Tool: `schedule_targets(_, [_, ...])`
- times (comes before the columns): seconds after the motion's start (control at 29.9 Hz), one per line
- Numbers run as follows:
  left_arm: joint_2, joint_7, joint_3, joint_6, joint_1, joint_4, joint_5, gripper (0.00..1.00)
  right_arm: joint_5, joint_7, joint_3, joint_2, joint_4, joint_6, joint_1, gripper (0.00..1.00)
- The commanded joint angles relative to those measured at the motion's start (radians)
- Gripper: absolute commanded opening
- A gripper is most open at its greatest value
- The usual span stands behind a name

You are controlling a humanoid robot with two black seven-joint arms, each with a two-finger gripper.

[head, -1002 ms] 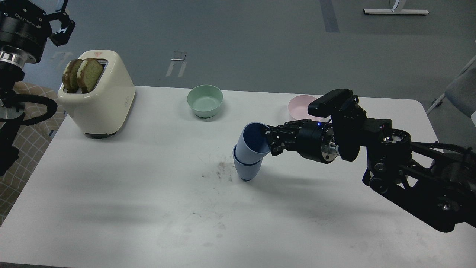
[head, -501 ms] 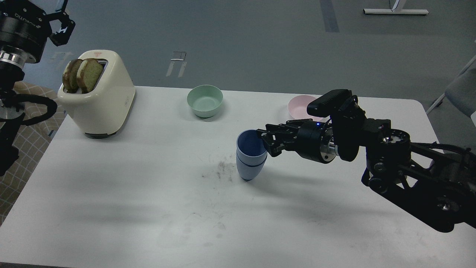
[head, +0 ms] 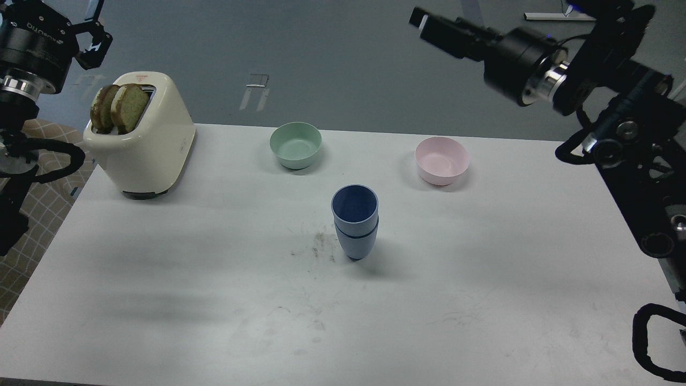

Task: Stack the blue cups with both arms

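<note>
The two blue cups stand nested in one upright stack in the middle of the table. The upper cup (head: 355,205) sits inside the lower cup (head: 357,244), whose narrow base rests on the table. My right gripper (head: 420,19) is raised high at the top right, well above and clear of the stack. It is empty, and its fingers are blurred and cannot be told apart. My left gripper (head: 95,31) is high at the top left, above the toaster, open and empty.
A cream toaster (head: 147,147) with two slices of toast stands at the back left of the white table (head: 214,279). A mint-green bowl (head: 295,145) and a pale pink bowl (head: 441,160) sit behind the stack. A chair shows off the right edge.
The tilted upper cup settled upright into the lower cup. My right gripper let go of it and rose up and to the right. The left arm barely moved.
</note>
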Motion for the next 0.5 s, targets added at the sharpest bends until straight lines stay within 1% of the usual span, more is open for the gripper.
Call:
schedule_targets(0.0, [-0.002, 0.003, 0.003, 0.0, 0.0, 0.001, 0.002, 0.98, 0.015, 0.009, 0.136, 0.011, -0.064, 0.0, 0.024, 1.0])
schedule_targets(0.07, [-0.005, 0.005, 0.003, 0.002, 0.0, 0.001, 0.004, 0.98, 0.101, 0.011, 0.202, 0.011, -0.129, 0.0, 0.026, 1.0])
schedule_targets(0.13, [-0.005, 0.005, 0.003, 0.003, -0.001, 0.001, 0.004, 0.98, 0.178, 0.011, 0.22, 0.008, -0.173, 0.0, 0.026, 1.0])
schedule_targets(0.27, [0.003, 0.003, 0.001, -0.008, -0.009, 0.003, 0.002, 0.98, 0.462, 0.011, 0.242, -0.031, -0.31, 0.0, 0.026, 1.0])
schedule_targets(0.4, [0.001, 0.003, 0.001, -0.032, -0.011, 0.003, 0.002, 0.98, 0.657, 0.011, 0.283, -0.076, -0.39, -0.06, 0.018, 1.0])
schedule_targets(0.47, [0.0, 0.003, -0.003, -0.035, -0.011, 0.001, 0.001, 0.98, 0.818, 0.011, 0.312, -0.078, -0.481, -0.103, 0.015, 1.0])
